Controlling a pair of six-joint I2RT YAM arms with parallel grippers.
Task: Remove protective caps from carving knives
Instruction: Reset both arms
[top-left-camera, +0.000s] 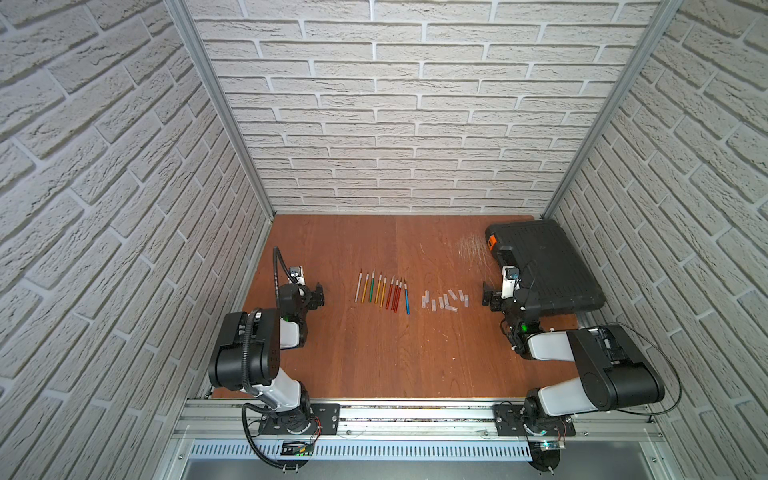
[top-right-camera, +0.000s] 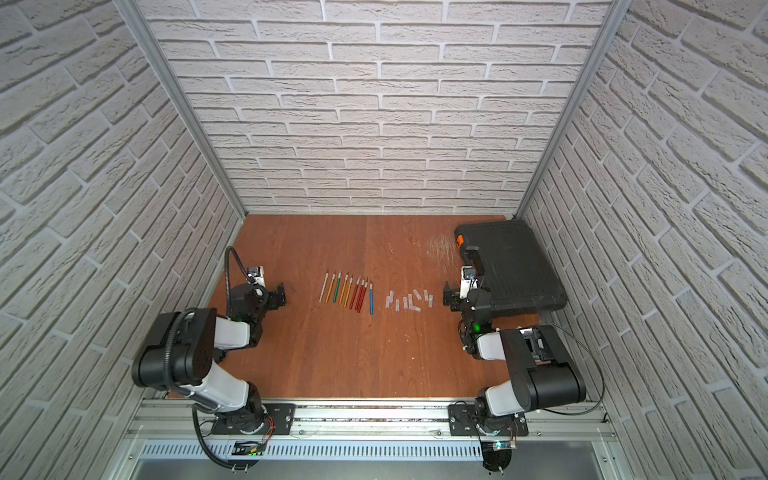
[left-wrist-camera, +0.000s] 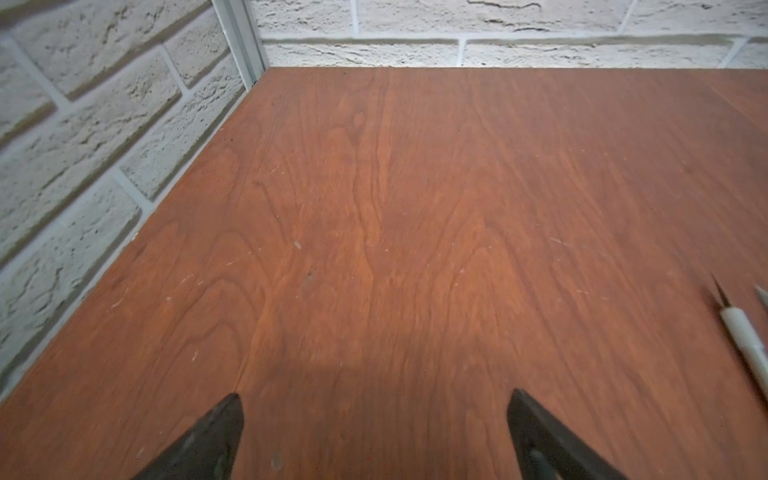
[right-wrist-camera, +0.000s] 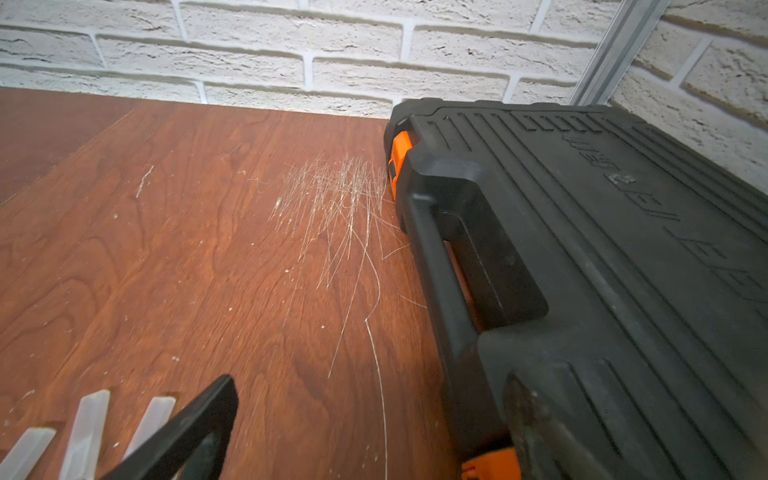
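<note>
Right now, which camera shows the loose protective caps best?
The top views: both show the whole cluster of protective caps. The right wrist view catches only three, close up; the left wrist view shows none.

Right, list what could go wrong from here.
1. The knives lie packed side by side, blades seemingly bare: any grab there may nudge neighbours or strike a tip.
2. The loose caps sit close to the right jaws, which hang open: a low sweep might scatter them.
3. The case lies right beside those jaws: a swing outward could hit it.
</note>
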